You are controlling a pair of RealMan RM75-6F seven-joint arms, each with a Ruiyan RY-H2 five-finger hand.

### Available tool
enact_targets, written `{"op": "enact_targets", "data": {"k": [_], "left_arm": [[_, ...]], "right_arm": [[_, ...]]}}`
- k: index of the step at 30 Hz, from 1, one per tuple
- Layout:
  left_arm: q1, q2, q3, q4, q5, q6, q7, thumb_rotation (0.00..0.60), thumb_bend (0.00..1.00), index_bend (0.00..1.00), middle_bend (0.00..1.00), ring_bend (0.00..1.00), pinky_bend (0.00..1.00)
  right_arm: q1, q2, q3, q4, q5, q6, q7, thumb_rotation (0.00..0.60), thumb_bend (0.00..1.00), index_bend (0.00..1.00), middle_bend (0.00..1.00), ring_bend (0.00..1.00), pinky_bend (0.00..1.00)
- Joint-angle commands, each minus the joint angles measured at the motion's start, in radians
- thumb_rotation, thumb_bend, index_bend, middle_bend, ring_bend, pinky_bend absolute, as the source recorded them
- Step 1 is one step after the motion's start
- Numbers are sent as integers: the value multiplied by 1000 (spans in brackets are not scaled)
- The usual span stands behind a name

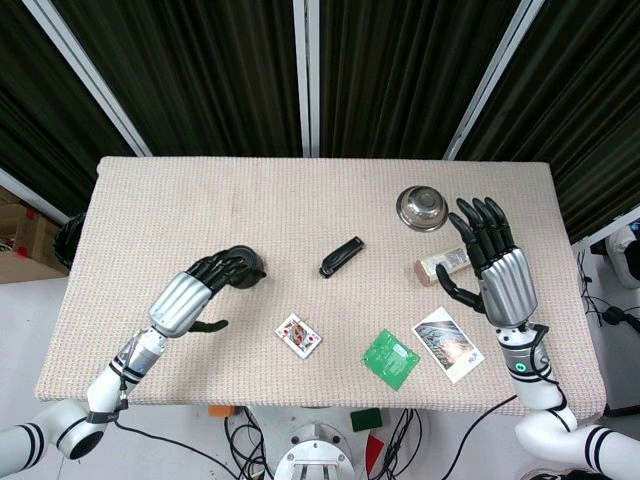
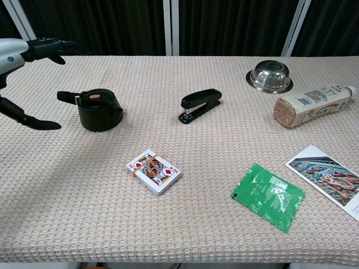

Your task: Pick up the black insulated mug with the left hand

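From the head camera, I see my left hand (image 1: 200,290) reaching over the black insulated mug (image 1: 250,266), fingers spread above its top and thumb apart below; it holds nothing that I can make out. The mug stands on the woven table mat (image 1: 200,200), well to the left of the black stapler (image 1: 341,255). Beyond the stapler to the right sit an upturned steel bowl (image 1: 422,208) and a bottle (image 1: 443,266) lying on its side. My right hand (image 1: 495,265) hovers open beside the bottle, fingers apart, gripping nothing. Nearer me than the stapler lie a deck of playing cards (image 1: 299,336), a green packet (image 1: 390,358) and a postcard (image 1: 449,343).

From the chest camera, the mug (image 2: 99,110) stands upright left of the stapler (image 2: 200,105), its handle pointing left. My left hand's fingers (image 2: 47,49) hang above and left of it, the thumb (image 2: 28,120) lower down; neither touches the mug. The bowl (image 2: 270,77) and bottle (image 2: 312,105) lie right of the stapler, the cards (image 2: 153,171), packet (image 2: 267,195) and postcard (image 2: 328,176) nearer me.
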Motion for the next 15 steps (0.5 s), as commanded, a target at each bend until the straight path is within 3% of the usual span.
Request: {"op": "enact_targets", "data": {"k": [1, 11, 15], "left_arm": [[-4, -2, -2, 10, -11, -2, 2, 600, 58, 119, 102, 53, 198], [-29, 30, -4, 17, -21, -12, 51, 600, 58, 119, 117, 53, 208], [-56, 51, -1, 32, -22, -52, 75, 594, 47, 175, 148, 55, 210]], "right_arm": [[2, -6, -4, 12, 2, 3, 2, 600, 359, 0, 0, 0, 0], [-22, 28, -2, 5, 18, 52, 15, 600, 359, 0, 0, 0, 0], [-37, 46, -5, -5, 23, 67, 10, 600, 359, 0, 0, 0, 0]]}}
